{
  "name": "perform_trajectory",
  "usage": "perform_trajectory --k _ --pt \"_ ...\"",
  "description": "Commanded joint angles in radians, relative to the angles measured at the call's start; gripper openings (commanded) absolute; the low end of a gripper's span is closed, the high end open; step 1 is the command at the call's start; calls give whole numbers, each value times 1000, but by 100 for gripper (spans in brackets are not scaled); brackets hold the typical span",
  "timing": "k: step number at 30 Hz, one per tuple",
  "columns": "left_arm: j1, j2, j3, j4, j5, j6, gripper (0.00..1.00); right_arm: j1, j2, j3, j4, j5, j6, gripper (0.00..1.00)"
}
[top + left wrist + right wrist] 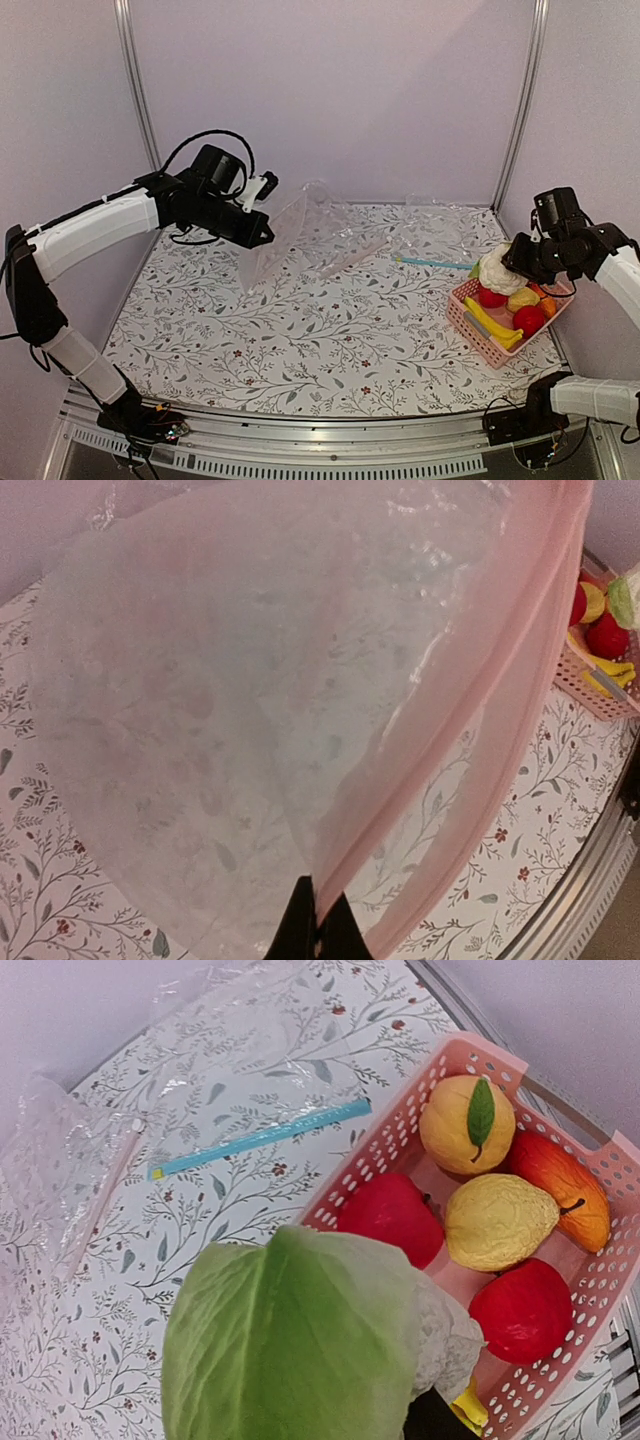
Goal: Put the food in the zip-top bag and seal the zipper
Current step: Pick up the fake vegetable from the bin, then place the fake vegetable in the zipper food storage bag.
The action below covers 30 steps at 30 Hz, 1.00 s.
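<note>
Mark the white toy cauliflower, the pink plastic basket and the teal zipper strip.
white toy cauliflower [497,268], top view, white florets
pink plastic basket [468,325], top view, near-left wall
teal zipper strip [260,1140], right wrist view, middle of strip

Robot lab cell: plain lilac walls [330,90], aluminium frame [141,100], floral-patterned table [300,340].

Second clear bag separates zip-top bag [300,235] from basket [470,328], teal strip [435,263] seemingly flat

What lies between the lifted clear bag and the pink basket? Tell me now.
A teal strip by a second flat clear bag, on the floral table; the top view shows it.
</note>
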Motion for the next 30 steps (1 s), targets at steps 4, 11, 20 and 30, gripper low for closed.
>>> perform_trajectory --k 4,11,20,30 --pt "8 -13 -27 43 101 -29 0 138 -21 179 10 -51 -39 22" --pt "7 3 -40 71 172 -57 0 342 53 271 151 -93 -49 22" --pt "5 42 -59 108 278 -96 0 617 226 353 471 -241 -124 22" --pt "2 32 -75 134 327 -110 0 735 438 418 741 -387 -179 23"
